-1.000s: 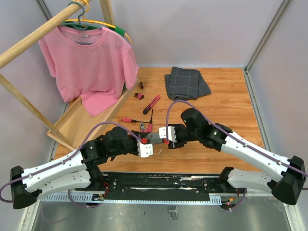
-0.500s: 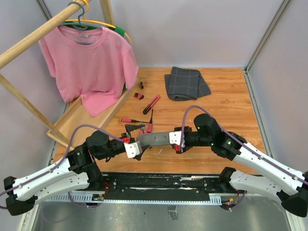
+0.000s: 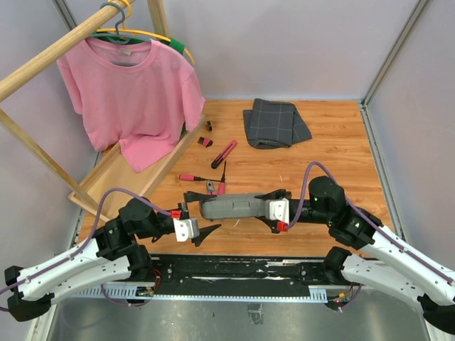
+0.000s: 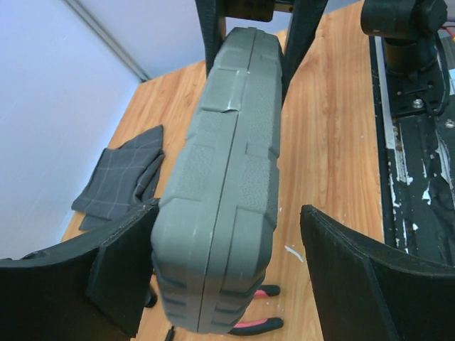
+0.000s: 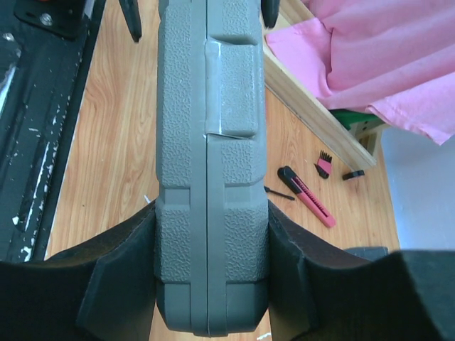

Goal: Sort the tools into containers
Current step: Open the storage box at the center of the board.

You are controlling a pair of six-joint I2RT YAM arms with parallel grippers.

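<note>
Right pincer (image 3: 277, 213) clasping grey case (image 3: 234, 207), wooden table (image 3: 334, 153)

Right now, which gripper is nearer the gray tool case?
Right. The right gripper is clamped on one end of the gray tool case, fingers pressed against both sides. The left gripper is open, straddling the other end with a clear gap on one side.

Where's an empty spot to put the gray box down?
The table is bare between the folded cloth and the right gripper, and on to its right edge. Crowded: pliers and red knife lie behind the gray case, beside the wooden rack.
</note>
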